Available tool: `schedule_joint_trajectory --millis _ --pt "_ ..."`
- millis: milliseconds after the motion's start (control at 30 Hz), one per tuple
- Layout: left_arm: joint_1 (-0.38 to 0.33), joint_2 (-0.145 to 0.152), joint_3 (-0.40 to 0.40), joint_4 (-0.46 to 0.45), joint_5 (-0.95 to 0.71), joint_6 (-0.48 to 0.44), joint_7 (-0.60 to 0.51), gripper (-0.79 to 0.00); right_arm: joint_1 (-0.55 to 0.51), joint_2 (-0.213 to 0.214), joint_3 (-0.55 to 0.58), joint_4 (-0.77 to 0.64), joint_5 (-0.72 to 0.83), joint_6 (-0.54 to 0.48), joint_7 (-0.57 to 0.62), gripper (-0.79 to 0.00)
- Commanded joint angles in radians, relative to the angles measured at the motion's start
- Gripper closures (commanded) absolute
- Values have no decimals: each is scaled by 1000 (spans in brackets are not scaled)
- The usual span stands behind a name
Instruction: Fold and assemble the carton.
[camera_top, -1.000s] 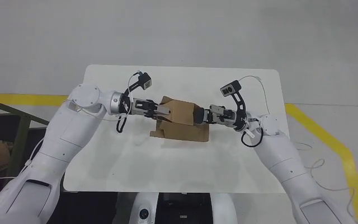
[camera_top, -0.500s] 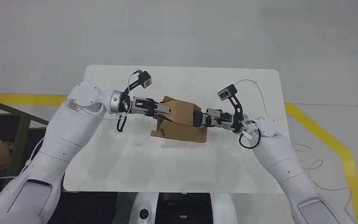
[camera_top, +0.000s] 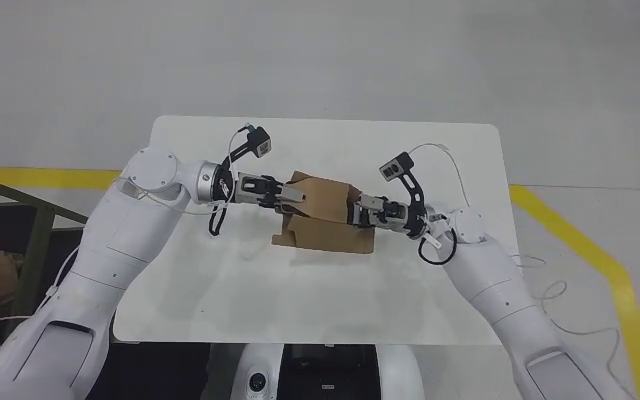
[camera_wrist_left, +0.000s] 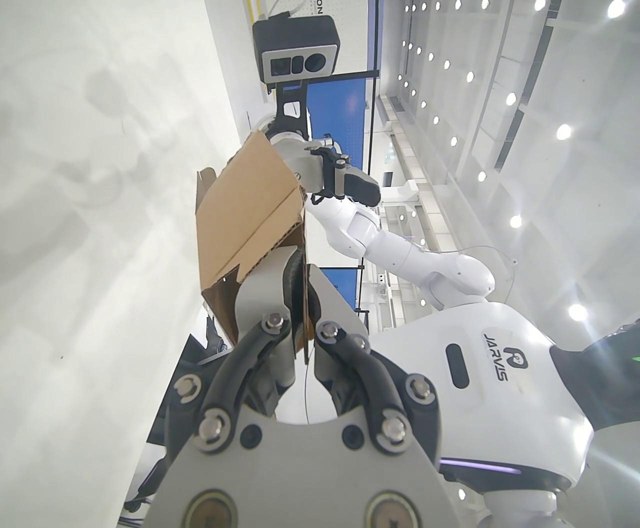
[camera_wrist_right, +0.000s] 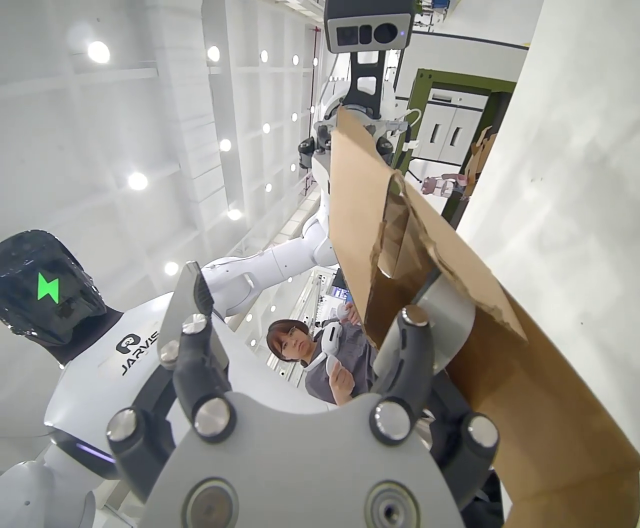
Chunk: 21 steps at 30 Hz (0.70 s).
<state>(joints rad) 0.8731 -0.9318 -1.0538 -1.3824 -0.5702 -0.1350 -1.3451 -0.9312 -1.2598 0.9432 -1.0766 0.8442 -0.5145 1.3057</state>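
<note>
Your white table (camera_top: 200, 290) stands on a grey floor (camera_top: 320, 60), with a yellow floor line (camera_top: 560, 215) running past its right side. The brown carton (camera_top: 325, 220) is held in the air above the middle of the table, a little toward the far edge. It is only partly formed: its top panel slopes, and loose flaps stick out at the left end toward the near edge.

Your left gripper (camera_wrist_left: 299, 280) comes in from the left edge side and is at the carton's left end. Its fingers are pressed together on the thin edge of a cardboard flap, with the corrugated edge pinched between the two dark pads.

Your right gripper (camera_wrist_right: 315, 295) meets the carton's right end from the right edge side. Its fingers are spread wide. One finger lies against the cardboard, partly hidden behind a flap with a torn edge. The other finger (camera_wrist_right: 192, 300) stands free in the air, holding nothing. You cannot tell from these views whether the covered finger is inside or outside the carton's wall.
</note>
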Motion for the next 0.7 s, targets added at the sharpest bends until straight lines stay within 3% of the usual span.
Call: schedule_joint_trajectory --millis 0,233,333,667 --pt "1 0 0 1 3 0 -2 0 4 -1 4 -1 -7 -6 -6 -610" --pt "6 -1 -2 6 14 1 -5 0 6 1 23 -4 -25 -3 -3 -483" --pt "6 -2 -3 7 20 3 -5 0 6 2 30 -7 -32 1 1 -388" --pt "7 -4 -6 5 34 5 -5 0 36 7 37 6 -101 42 42 -332"
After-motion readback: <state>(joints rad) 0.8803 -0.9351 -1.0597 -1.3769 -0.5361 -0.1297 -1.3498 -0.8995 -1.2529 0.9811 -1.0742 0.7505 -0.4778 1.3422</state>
